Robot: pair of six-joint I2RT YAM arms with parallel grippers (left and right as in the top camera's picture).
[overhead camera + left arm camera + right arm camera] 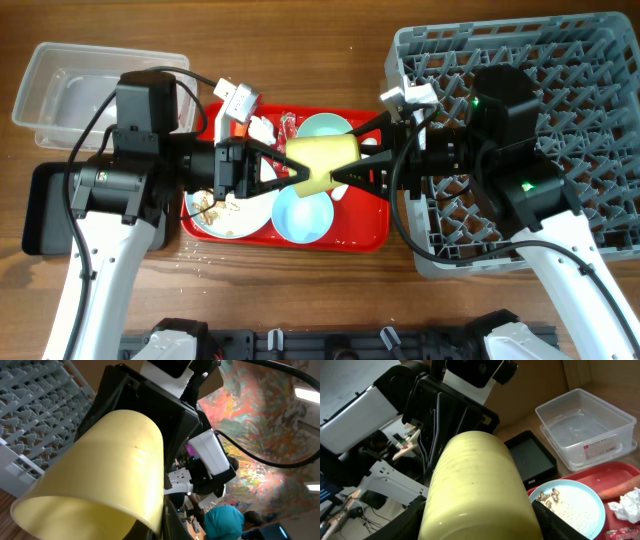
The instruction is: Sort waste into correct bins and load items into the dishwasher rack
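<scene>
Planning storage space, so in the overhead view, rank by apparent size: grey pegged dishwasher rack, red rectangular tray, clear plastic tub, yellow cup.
Largest first:
grey pegged dishwasher rack
red rectangular tray
clear plastic tub
yellow cup; the cup is raised nearer the camera, yet clearly smallest.

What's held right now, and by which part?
The yellow cup, between both arms: left tool pinches its rim end, right tool straddles its body near the base. Whether the right is clamped cannot be told.

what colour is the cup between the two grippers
The cup is plain pale yellow with no pattern, seen best in the right wrist view.
</scene>
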